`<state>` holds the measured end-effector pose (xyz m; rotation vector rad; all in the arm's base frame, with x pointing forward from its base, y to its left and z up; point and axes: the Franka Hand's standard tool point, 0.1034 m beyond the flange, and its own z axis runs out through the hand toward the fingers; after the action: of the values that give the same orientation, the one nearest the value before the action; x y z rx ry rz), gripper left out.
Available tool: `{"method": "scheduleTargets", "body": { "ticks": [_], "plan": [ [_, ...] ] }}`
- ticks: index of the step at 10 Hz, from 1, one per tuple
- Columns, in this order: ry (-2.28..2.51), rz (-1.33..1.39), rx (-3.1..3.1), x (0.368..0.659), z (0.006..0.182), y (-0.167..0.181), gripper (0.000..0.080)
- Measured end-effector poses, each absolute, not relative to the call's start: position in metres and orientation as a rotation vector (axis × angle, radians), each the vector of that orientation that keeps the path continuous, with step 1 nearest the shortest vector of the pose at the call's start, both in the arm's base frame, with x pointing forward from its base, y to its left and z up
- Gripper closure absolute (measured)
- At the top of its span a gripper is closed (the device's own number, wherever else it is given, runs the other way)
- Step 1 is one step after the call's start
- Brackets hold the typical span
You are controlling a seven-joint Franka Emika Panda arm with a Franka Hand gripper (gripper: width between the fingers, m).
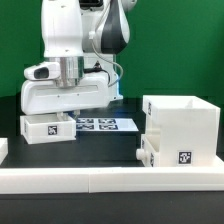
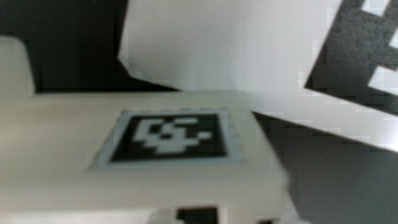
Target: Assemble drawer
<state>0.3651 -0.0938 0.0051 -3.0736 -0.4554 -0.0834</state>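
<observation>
The drawer's large white casing (image 1: 182, 122) stands at the exterior view's right, with one tray (image 1: 152, 152) in its lower slot and its knob sticking out. The second small tray (image 1: 46, 127), bearing a black-and-white tag, lies on the black table at the left. My gripper (image 1: 68, 112) is down on this tray's far right edge, with the jaws drawn close together on its wall. In the wrist view the tray (image 2: 71, 150) and its tag (image 2: 169, 137) take up the lower left of the picture. My gripper (image 2: 196, 214) shows only as blurred pale fingertips.
The marker board (image 1: 100, 124) lies flat behind and beside the tray; it also shows in the wrist view (image 2: 222, 50). A long low white border wall (image 1: 90, 180) runs along the front. A small white part (image 1: 3, 150) sits at the left edge.
</observation>
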Motion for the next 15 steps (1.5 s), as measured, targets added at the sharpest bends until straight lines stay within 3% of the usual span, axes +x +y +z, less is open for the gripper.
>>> {"method": "scheduleTargets", "body": {
  "ticks": [3, 5, 10, 13, 15],
  "plan": [
    [-0.479, -0.093, -3.07, 0.369, 0.007, -0.084, 0.0759],
    [-0.571, -0.135, -3.064, 0.387, 0.021, -0.056, 0.0759],
    [-0.767, -0.094, -2.985, 0.444, 0.044, -0.024, 0.0758],
    [-0.834, -0.099, -2.971, 0.441, 0.041, -0.026, 0.0758],
    [-1.185, -0.072, -2.848, 0.437, 0.034, -0.034, 0.0758]
  ]
}}
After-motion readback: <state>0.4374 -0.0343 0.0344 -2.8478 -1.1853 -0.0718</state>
